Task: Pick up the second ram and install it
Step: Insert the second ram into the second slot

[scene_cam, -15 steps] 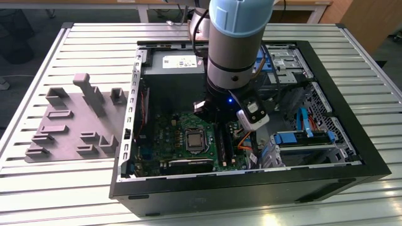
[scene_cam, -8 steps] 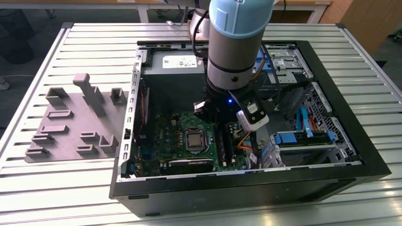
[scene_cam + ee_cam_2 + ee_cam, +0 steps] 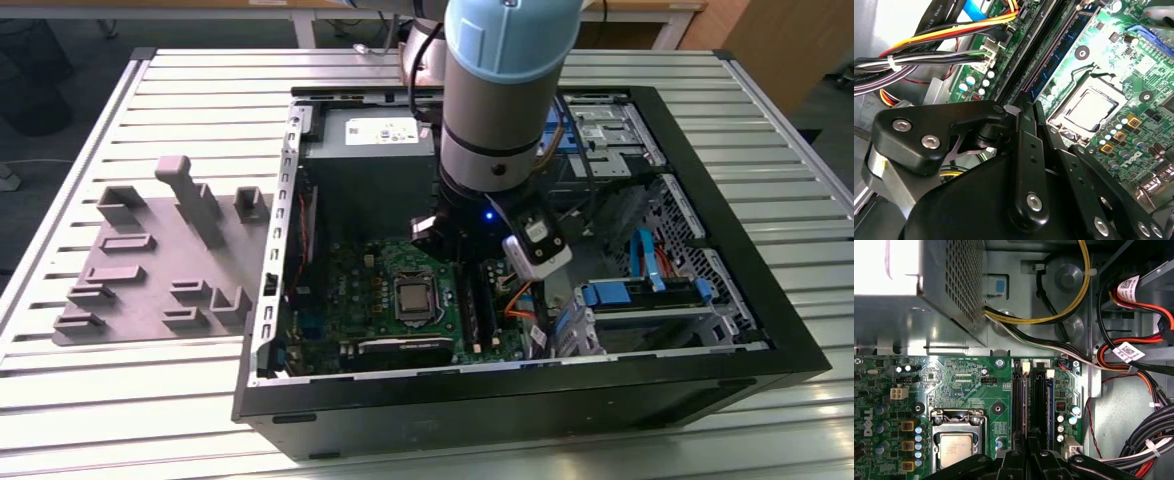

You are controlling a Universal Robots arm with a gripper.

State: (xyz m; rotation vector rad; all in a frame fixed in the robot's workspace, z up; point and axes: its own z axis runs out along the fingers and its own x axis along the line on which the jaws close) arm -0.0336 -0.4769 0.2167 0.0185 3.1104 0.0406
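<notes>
My gripper (image 3: 461,252) reaches down inside the open computer case (image 3: 747,330), over the motherboard's (image 3: 360,280) memory slots. In both wrist views the black fingers (image 3: 1016,460) are closed together at the end of the second ram (image 3: 1025,400), a thin stick seen edge-on in the first wrist view. It stands along the second slot from the processor socket (image 3: 956,447). Beyond the gripper (image 3: 1026,107) its blue-green face (image 3: 1056,60) runs away along that slot. Whether it is pressed fully into the slot is hidden. The gripper (image 3: 1028,442) stays low over the board.
Another stick with a blue edge (image 3: 1049,400) stands in a slot nearer the capacitors. Cable bundles (image 3: 1134,355) crowd one side and the power supply (image 3: 929,290) sits behind. The grey holder tray (image 3: 134,270) lies outside the case at the exterior view's left.
</notes>
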